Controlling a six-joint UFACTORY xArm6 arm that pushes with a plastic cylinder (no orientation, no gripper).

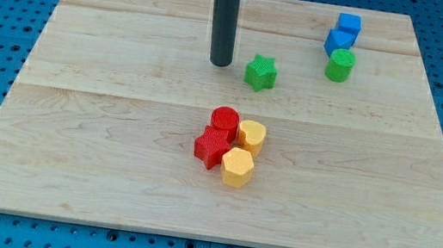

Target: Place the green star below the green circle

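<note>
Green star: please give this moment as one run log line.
tip left of green star, apart | green circle upper right | star not yet below circle

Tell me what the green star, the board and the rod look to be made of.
Green star: probably plastic, matte, with fine ridged layers on its sides, perhaps 3D-printed. Board: pale wood, judging by the grain lines and plank seams, smooth with a low sheen. Rod: dark and smooth with a faint gloss, metal or plastic, I cannot tell which; my tip stands just to the view's left of the star.
</note>
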